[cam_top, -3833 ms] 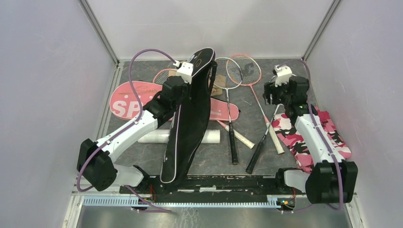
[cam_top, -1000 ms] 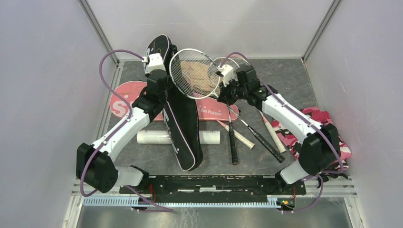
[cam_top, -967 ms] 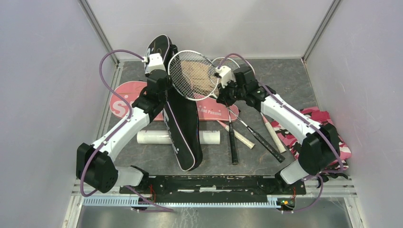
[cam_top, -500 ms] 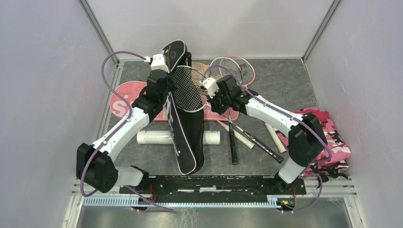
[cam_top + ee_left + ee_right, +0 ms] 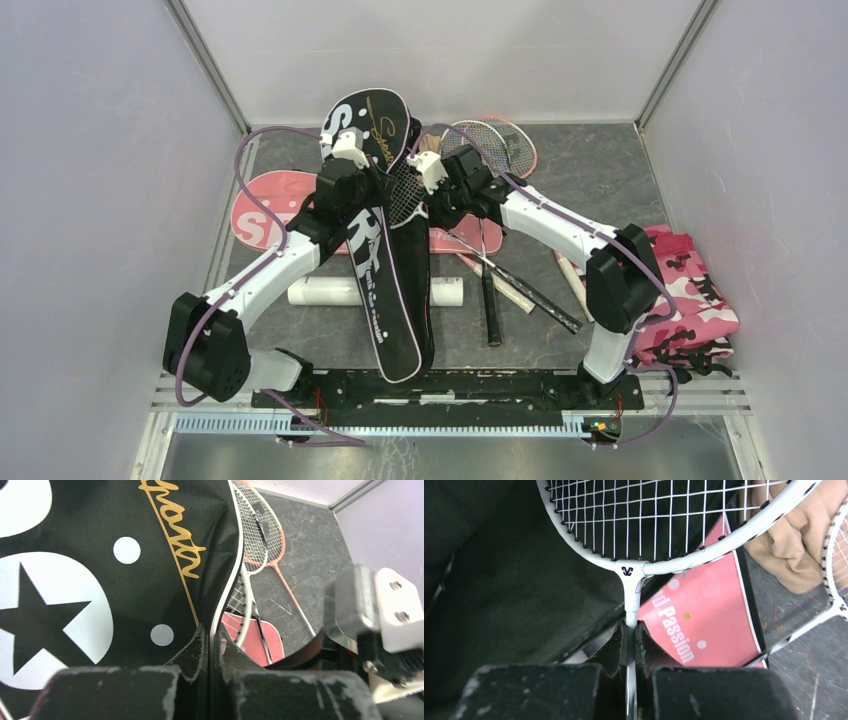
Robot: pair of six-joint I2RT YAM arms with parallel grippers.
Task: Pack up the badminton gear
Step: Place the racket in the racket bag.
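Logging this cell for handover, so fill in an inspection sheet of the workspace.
Surface: dark grey table, scuffed.
Job's things: black cover held up; white racket with its head at the cover's opening; pink cover, white tube and other rackets lying flat.
Clutter: pink camouflage cloth at right; tan cloth at back.
Tools: left tool shut on black cover's edge; right tool shut on white racket's shaft.
Cables: purple cables loop from both arms; no snag seen.
Surroundings: plain pale walls; nothing else seen.
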